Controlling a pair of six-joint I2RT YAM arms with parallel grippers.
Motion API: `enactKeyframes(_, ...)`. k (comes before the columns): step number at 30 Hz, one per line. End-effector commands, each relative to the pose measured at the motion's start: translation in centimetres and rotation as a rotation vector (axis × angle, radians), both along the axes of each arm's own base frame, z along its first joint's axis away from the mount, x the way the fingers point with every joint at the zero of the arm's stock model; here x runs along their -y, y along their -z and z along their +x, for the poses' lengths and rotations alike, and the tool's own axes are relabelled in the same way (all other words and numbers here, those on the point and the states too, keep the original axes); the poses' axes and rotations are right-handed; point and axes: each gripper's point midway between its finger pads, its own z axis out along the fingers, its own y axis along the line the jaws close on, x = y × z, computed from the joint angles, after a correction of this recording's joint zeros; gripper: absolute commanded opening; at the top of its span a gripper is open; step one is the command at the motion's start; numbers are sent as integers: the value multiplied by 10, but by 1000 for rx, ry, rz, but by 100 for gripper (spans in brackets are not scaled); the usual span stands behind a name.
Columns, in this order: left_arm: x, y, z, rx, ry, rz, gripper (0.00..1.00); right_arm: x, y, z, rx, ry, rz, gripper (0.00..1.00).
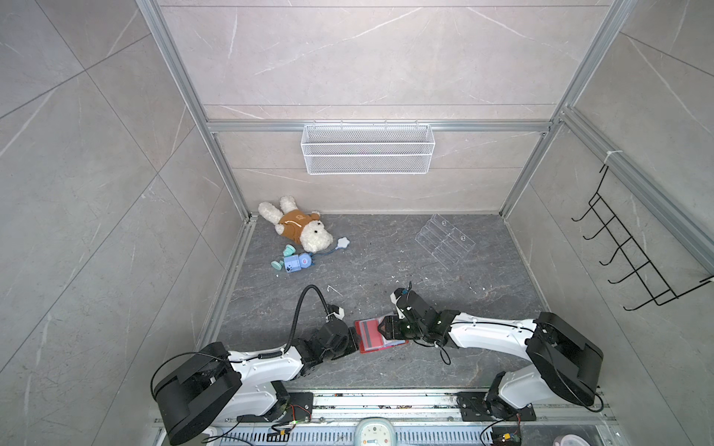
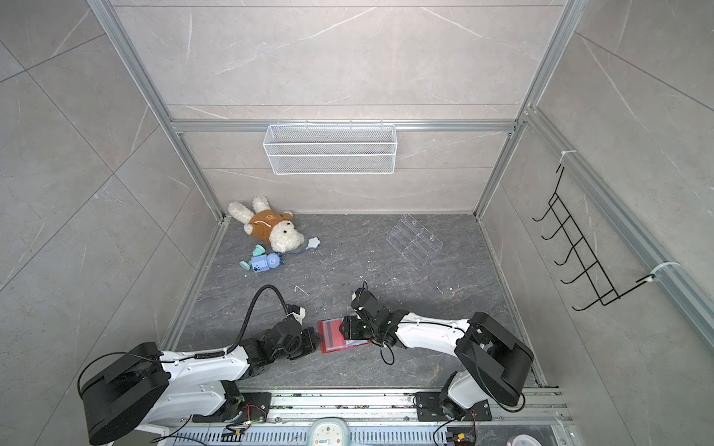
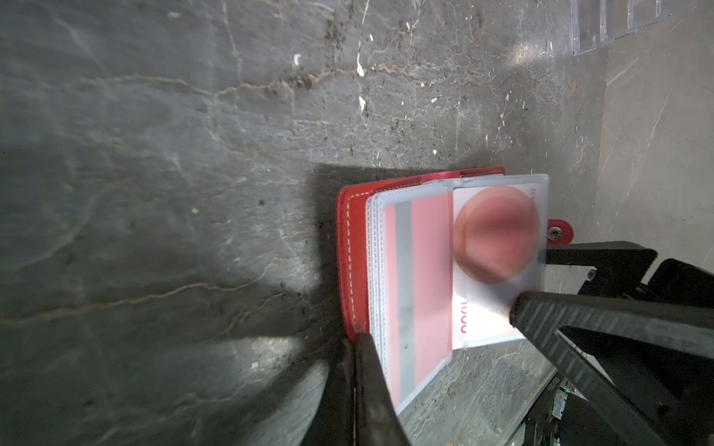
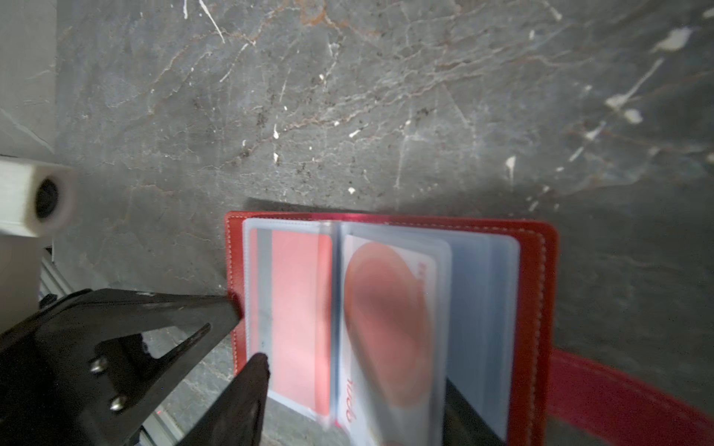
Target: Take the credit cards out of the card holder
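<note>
An open red card holder (image 1: 371,350) (image 2: 332,350) lies flat on the dark grey marbled desk (image 1: 386,270), near its front edge and midway between the two arms. It is a leather-like booklet with pale stitching along its border. Frosted clear sleeves (image 4: 483,309) fan out from the spine like pages. A red strap tab (image 3: 560,231) with a metal snap sticks out from one cover.

Two credit cards sit in sleeves. One shows its pinkish-red back (image 3: 417,285) with a grey stripe. The other is white with a large red-orange circle (image 3: 496,235). Red lettering runs along this card's long side, but it is too blurred to read.

In both top views the spine points away from the robot, slightly tilted, and the covers spread left and right. The cards' long sides run parallel to the spine.

The left claw (image 3: 362,347) is closed on the edge of the left cover. The right claw (image 3: 531,282) has its jaws apart, one finger on each side of the sleeve holding the circle card.
</note>
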Motion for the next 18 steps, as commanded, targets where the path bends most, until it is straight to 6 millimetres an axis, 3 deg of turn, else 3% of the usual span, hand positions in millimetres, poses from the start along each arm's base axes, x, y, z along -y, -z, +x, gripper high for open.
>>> enactKeyframes(1,2,-8,5,42,8,9,0,-5,-11,0,5,-2,43,61)
enactKeyframes(8,1,-7,5,41,6,12,0,0,-12,1,9,5,19,58)
enactKeyframes(18,1,-8,6,44,3,16,0,8,-8,3,10,24,-35,40)
